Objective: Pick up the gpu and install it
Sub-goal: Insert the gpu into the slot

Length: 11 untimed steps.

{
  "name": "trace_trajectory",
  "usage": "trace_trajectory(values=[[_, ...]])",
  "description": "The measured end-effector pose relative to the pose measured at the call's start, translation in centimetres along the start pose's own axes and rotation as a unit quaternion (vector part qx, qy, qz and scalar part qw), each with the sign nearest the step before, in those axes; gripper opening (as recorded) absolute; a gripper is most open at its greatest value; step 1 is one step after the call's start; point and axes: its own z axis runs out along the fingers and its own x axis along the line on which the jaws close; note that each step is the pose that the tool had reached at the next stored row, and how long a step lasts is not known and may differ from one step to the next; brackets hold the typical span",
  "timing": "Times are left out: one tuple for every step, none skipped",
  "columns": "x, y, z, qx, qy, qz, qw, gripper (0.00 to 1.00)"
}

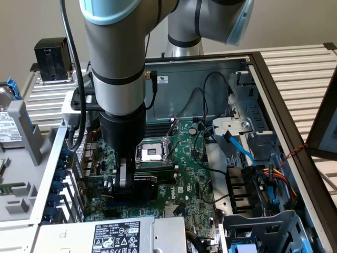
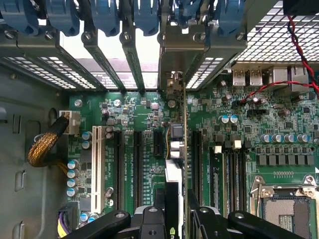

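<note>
My gripper (image 1: 125, 176) reaches down into the open computer case and is shut on the gpu (image 1: 148, 179), whose black shroud pokes out beside the fingers just in front of the CPU socket (image 1: 152, 153). From the wrist, the gpu (image 2: 175, 135) appears edge-on as a thin green board running away from my gripper (image 2: 175, 196), standing upright over the green motherboard (image 2: 239, 134) between the black expansion slots (image 2: 137, 164). Its silver end bracket (image 2: 184, 47) lies against the rear slot openings. I cannot tell how deep the card sits in its slot.
Blue slot latches (image 2: 107, 15) line the case's rear wall. A white slot (image 2: 96, 164) and a braided cable (image 2: 45, 147) lie to one side, memory slots (image 2: 234, 169) to the other. A drive cage (image 1: 263, 226), coloured cables (image 1: 274, 176) and the power supply (image 1: 116, 234) crowd the case.
</note>
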Motion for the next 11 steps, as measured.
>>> trace_trajectory(values=[[0.0, 0.0, 0.0, 0.0, 0.0, 0.0, 1.0, 0.27], [0.0, 0.0, 0.0, 0.0, 0.0, 0.0, 1.0, 0.27], [0.0, 0.0, 0.0, 0.0, 0.0, 0.0, 1.0, 0.27], [0.0, 0.0, 0.0, 0.0001, 0.0, 0.0, 1.0, 0.27], [0.0, 0.0, 0.0, 0.0001, -0.0001, 0.0, 1.0, 0.27], [0.0, 0.0, 0.0, 0.0002, -0.0001, 0.0, 1.0, 0.27], [0.0, 0.0, 0.0, 0.0003, -0.0001, 0.0, 1.0, 0.27], [0.0, 0.0, 0.0, 0.0003, -0.0002, 0.0, 1.0, 0.27], [0.0, 0.0, 0.0, 0.0003, -0.0002, 0.0, 1.0, 0.27], [0.0, 0.0, 0.0, 0.0003, -0.0002, 0.001, 1.0, 0.27], [0.0, -0.01, 0.0, 0.0004, -0.0003, 0.002, 1.0, 0.27]])
